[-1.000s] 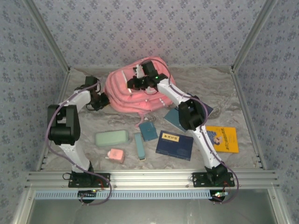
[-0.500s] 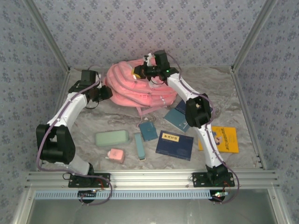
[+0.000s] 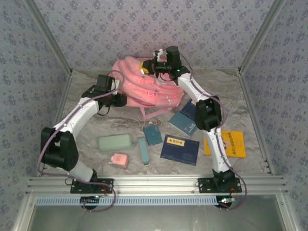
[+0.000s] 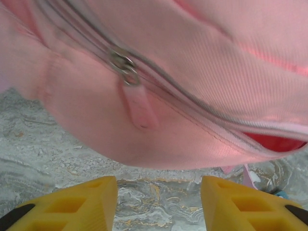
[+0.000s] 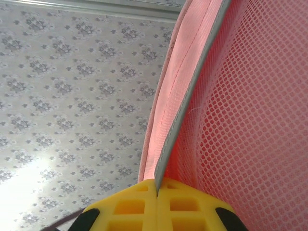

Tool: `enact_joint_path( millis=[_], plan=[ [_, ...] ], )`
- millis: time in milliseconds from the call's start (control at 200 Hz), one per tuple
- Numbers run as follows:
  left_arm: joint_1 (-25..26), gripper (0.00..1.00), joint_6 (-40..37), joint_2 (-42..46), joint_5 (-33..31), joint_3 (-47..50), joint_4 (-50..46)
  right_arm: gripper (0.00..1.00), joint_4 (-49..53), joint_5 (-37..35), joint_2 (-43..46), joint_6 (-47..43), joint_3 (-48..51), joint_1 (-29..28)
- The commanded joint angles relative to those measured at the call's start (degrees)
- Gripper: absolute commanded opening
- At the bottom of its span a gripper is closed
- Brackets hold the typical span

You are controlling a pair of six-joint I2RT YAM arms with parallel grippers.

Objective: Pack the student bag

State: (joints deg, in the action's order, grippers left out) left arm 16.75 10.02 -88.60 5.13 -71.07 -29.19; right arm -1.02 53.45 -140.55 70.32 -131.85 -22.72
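Right end effector (image 5: 156, 186) clamps the student bag (image 3: 144, 91) edge — left end effector (image 4: 159, 185) gapes empty — interior hidden.

I see the student bag (image 3: 144, 89), pink and slumped (grey zipper), just beyond the left gripper (image 4: 159, 202), its rim pinched in the right gripper (image 5: 156, 187).

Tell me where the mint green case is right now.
In the top view the mint green case lies left of centre, between the student bag behind it and the small pink box in front, beside the slim teal case.
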Motion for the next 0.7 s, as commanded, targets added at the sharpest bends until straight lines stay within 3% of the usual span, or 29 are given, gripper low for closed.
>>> enact_joint_path(
  millis=[0, 235, 540, 625, 695],
  plan=[
    [0.1, 0.50, -2.5, -0.7, -4.7, -1.2, 2.6, 0.00, -8.5, 1.5, 5.4, 4.4, -0.3, 1.1],
    [-0.1, 0.46, -2.3, -4.3, -7.9, -5.0, 3.6, 0.00, -10.9, 2.0, 5.6, 6.1, 0.6, 0.9],
    [-1.6, 0.45, -1.3, -9.3, -6.3, -9.7, 4.2, 0.00, -13.6, 2.7, 5.6, 8.0, 1.5, 0.5],
    [-1.7, 0.41, -1.2, -10.2, -5.7, -10.7, 4.3, 0.00, -13.7, 2.9, 5.4, 8.3, 1.6, 0.5],
    [-1.9, 0.31, -1.0, -11.0, -5.2, -11.5, 3.8, 0.00, -13.7, 3.0, 5.2, 8.3, 1.7, 0.3]
  ],
)
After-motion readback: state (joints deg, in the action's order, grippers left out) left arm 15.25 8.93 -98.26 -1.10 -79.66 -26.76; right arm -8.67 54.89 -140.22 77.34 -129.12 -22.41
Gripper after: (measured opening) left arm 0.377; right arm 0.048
